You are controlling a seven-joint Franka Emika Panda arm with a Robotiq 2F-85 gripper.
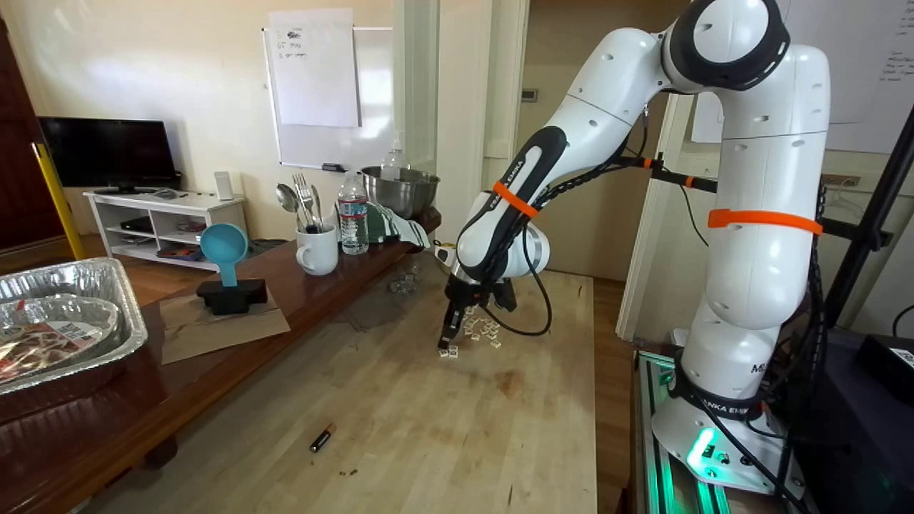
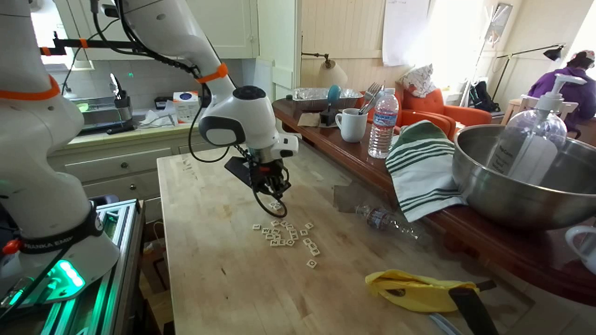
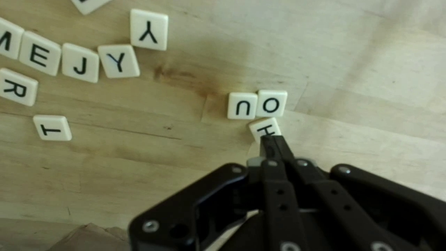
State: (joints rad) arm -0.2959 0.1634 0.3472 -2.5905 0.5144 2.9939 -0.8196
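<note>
In the wrist view my gripper (image 3: pixel 273 138) has its fingers pressed together, nothing between them. Its tips overlap the lower part of an H tile (image 3: pixel 264 127); whether they touch it I cannot tell. The H tile lies turned at an angle, just below a U tile (image 3: pixel 242 106) and an O tile (image 3: pixel 271 104) that sit side by side. Farther left lie a T tile (image 3: pixel 52 128), an R tile (image 3: pixel 18 87), a J tile (image 3: pixel 80 63) and several more letter tiles. In an exterior view the gripper (image 1: pixel 445 343) reaches down to the wooden table (image 1: pixel 428 428) beside the tiles.
A raised dark wood ledge (image 1: pixel 285 314) runs along the table, bearing a white mug (image 1: pixel 318 251), a water bottle (image 1: pixel 353 218), a steel bowl (image 2: pixel 526 195) and foil trays (image 1: pixel 132 314). On the table lie a battery (image 1: pixel 323 437), a crushed bottle (image 2: pixel 379 218) and a yellow pouch (image 2: pixel 414 291).
</note>
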